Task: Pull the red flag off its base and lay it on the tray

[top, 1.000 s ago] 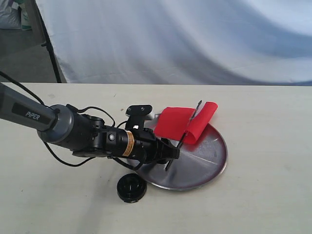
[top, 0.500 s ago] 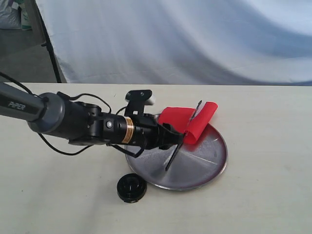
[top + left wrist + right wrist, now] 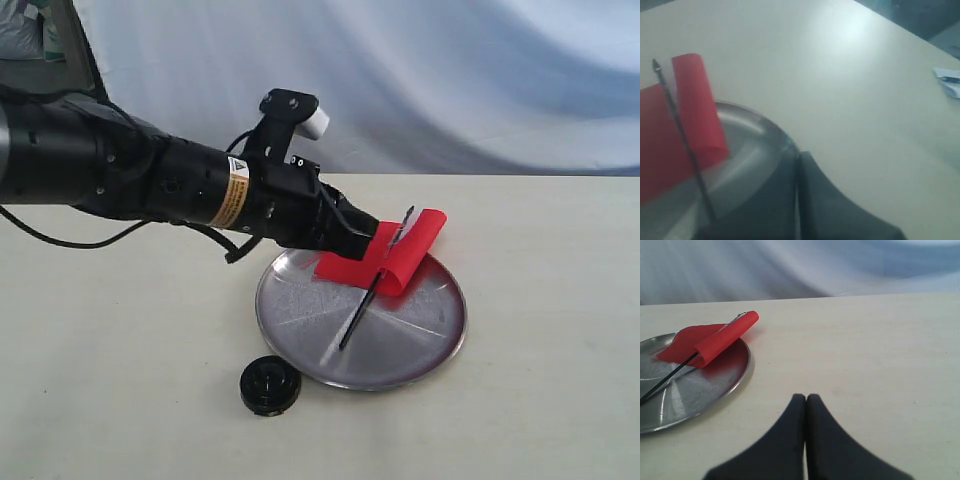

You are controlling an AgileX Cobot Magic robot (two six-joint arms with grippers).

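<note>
The red flag (image 3: 400,256) lies flat on the silver tray (image 3: 405,352), its cloth partly curled and its black pole pointing toward the tray's near rim. The black base (image 3: 270,385) sits on the table just in front of the tray, apart from it. My left gripper (image 3: 372,236) hangs above the tray's far-left part, shut and holding nothing. In the left wrist view that gripper (image 3: 797,155) is over the tray (image 3: 752,131), beside the flag (image 3: 695,107). My right gripper (image 3: 806,398) is shut and empty over bare table, away from the tray (image 3: 715,382) and flag (image 3: 715,342).
A white cloth backdrop hangs behind the table's far edge, with a black stand leg (image 3: 85,60) at the back left. A folded paper with a pen (image 3: 947,82) lies on the table away from the tray.
My left arm has risen from low beside the pole to well above the tray. The flag has stayed lying on the tray, and the base has not moved.
</note>
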